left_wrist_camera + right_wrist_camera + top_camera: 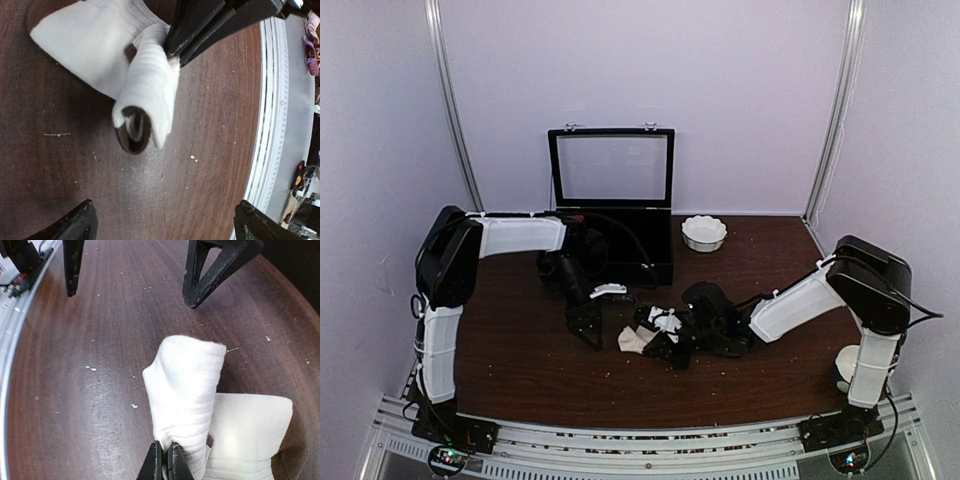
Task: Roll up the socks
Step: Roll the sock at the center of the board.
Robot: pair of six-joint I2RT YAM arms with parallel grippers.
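Right gripper (165, 460) clamped on the rolled cream sock (186, 385); my left gripper (166, 205) wide apart over the table (215, 150).

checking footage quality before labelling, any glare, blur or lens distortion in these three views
top external: soft even light, cream sock small and blown out white; left wrist: wide lens bends the table edge into a curve, pale sheen on the wood below the sock; right wrist: sock bright with faint ribbing, wood glares at left, edge curved again.
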